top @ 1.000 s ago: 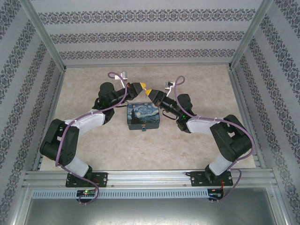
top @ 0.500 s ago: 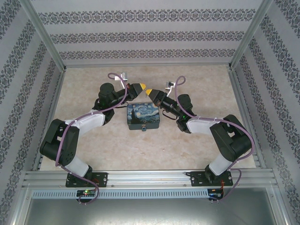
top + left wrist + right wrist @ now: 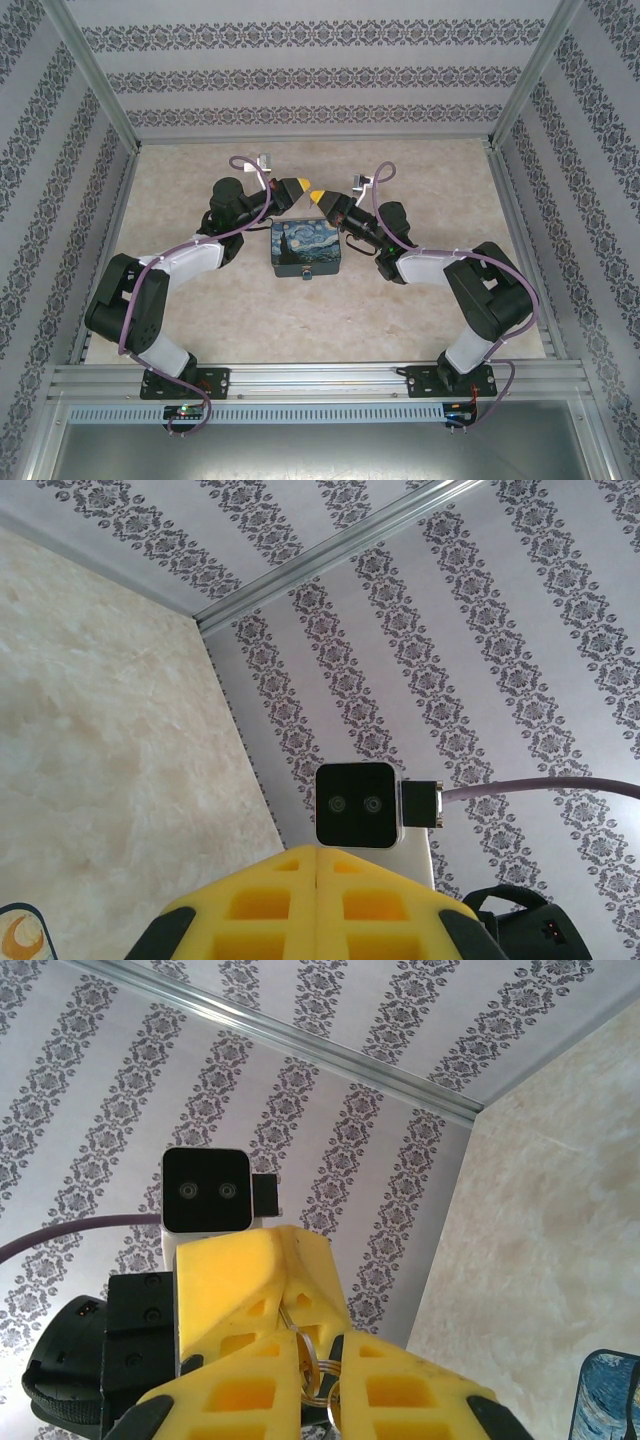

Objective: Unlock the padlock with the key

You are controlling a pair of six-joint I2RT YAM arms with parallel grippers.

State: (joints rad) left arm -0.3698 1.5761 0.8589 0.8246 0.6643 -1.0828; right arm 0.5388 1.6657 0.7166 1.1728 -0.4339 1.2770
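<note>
Right wrist: thin metal ring sits in the narrow gap between my right gripper fingers. The jaws are drawn in close on it, yellow pads either side. The key itself is too small to pick out among the wire loops. The left gripper comes in from above, its yellow tip touching the top of the ring. I can't tell whether it pinches anything.

Left wrist: my own fingers are pressed flat together, only a seam between them.

Top external: padlock shows as a small bluish spot at the near side of the box, well apart from both grippers. The box lies flat on the table, painted lid up, between the two arms. The grippers meet tip to tip just beyond its far edge, left one coming from the left, right one from the right. Purple cables loop off both wrists. Patterned walls stand on three sides.
</note>
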